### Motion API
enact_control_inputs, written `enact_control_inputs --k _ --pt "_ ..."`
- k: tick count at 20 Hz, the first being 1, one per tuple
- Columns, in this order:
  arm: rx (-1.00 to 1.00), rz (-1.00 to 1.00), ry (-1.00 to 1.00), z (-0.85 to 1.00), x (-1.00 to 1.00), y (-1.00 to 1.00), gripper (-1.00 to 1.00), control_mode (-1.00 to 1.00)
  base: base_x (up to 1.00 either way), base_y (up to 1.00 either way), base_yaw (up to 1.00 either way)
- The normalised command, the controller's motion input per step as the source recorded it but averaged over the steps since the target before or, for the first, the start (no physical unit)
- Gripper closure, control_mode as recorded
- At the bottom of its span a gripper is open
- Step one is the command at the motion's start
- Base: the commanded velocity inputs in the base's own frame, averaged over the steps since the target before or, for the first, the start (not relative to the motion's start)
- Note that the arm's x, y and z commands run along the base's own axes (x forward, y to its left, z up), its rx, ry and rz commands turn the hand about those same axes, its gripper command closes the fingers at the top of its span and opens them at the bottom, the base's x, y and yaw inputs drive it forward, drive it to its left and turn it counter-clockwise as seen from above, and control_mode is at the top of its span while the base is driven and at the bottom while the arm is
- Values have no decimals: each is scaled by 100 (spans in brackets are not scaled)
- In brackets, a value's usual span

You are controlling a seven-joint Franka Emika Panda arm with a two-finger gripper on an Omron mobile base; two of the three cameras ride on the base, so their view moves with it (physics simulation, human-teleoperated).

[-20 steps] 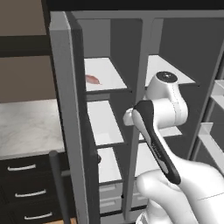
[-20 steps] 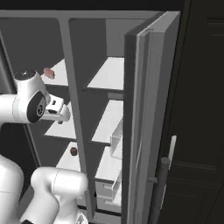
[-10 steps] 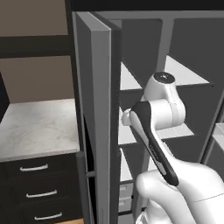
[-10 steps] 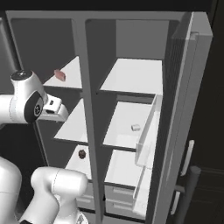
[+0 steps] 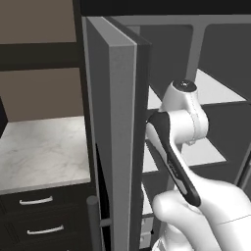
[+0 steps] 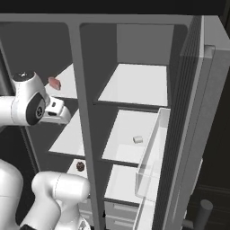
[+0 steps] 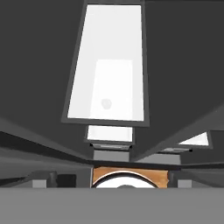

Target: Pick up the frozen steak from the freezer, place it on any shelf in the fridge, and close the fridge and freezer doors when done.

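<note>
The frozen steak (image 6: 54,82), a small pinkish-red slab, lies on the upper shelf (image 6: 67,85) of the freezer (image 6: 63,134), the narrow left compartment. My hand (image 6: 56,112) hangs in front of that compartment, a little below and right of the steak, not touching it. In the hand view my gripper (image 7: 112,178) is open, its dark fingertips (image 7: 52,177) wide apart with nothing between them, looking down on white shelves (image 7: 109,65). The fridge (image 6: 134,117) stands open with bare white shelves (image 6: 134,83). The freezer door (image 5: 117,147) stands open, edge-on beside my arm (image 5: 181,112).
A tiny white lump (image 6: 138,139) lies on the middle fridge shelf. A dark red ball (image 6: 80,166) sits low in the freezer. The open fridge door (image 6: 202,134) with a clear tray bin (image 6: 150,161) stands at right. A marble counter (image 5: 44,147) with drawers lies left.
The whole picture has shifted in both base views, so the base has moved; the freezer door edge now looms larger at left. The arm keeps its pose and the steak stays on its shelf.
</note>
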Motion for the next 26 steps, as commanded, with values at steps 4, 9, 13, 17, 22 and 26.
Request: enact_control_inputs --k 4,9,13,17,22,26 --pt "0 0 -26 90 0 0 -100 -100 0 0 0" --pt "0 10 -29 84 12 4 -100 -100 0 0 0" --pt "0 20 -12 42 53 4 -100 -100 0 0 0" --pt "0 17 -8 11 72 45 -100 -100 0 0 0" --pt "0 3 0 -4 83 47 -100 -100 0 0 0" --pt "0 1 8 -26 88 20 -100 -100 0 0 0"
